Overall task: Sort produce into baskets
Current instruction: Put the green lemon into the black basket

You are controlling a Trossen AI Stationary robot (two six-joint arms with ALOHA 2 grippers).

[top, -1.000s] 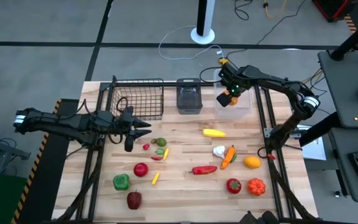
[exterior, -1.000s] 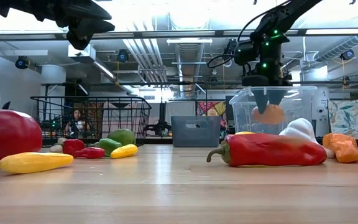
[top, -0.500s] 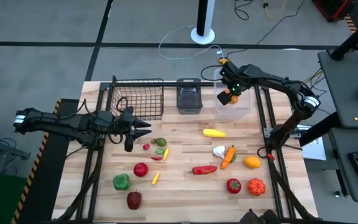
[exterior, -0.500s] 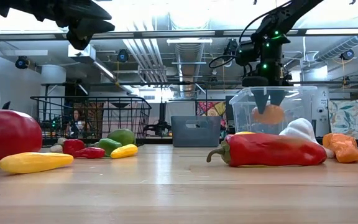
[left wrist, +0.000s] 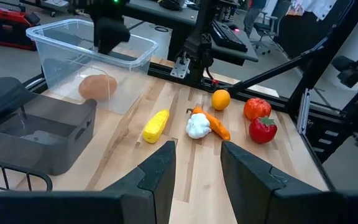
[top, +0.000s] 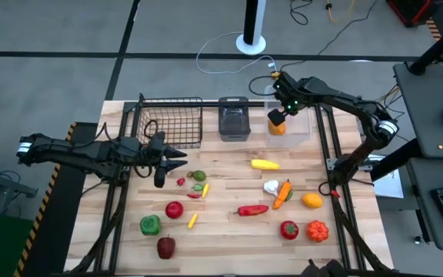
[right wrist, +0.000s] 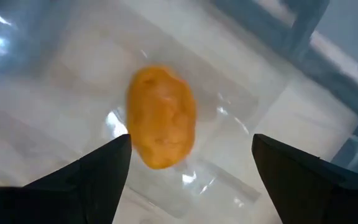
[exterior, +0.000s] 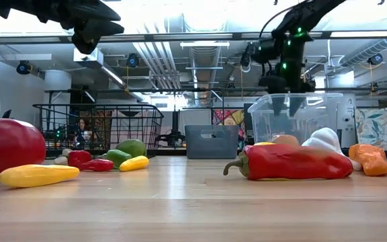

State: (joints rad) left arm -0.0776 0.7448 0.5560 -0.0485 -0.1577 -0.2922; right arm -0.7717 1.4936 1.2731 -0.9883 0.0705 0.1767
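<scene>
The right gripper (top: pixel 277 118) hangs over the clear tub (top: pixel 302 132) at the desk's (top: pixel 229 231) one o'clock corner, fingers spread wide with nothing between them. The orange piece (right wrist: pixel 161 117) lies loose on the tub floor just below. The main risk I see is in leaving: if the arm swings off sideways before it rises, a finger could catch the tub wall and shove or tip the light tub — spilling that piece. The grey bin (top: pixel 234 121) stands close at the tub's nine o'clock side, so a low sweep that way could knock it too.

The left gripper (top: pixel 181 157) waits near nine o'clock, just in front of the wire basket (top: pixel 168 121), fingers a little apart and empty. The remaining produce lies scattered from the centre toward six o'clock — a yellow piece (top: pixel 264 164), a garlic bulb (top: pixel 271 187) and carrot (top: pixel 283 193) touching, so picking one may drag the other.
</scene>
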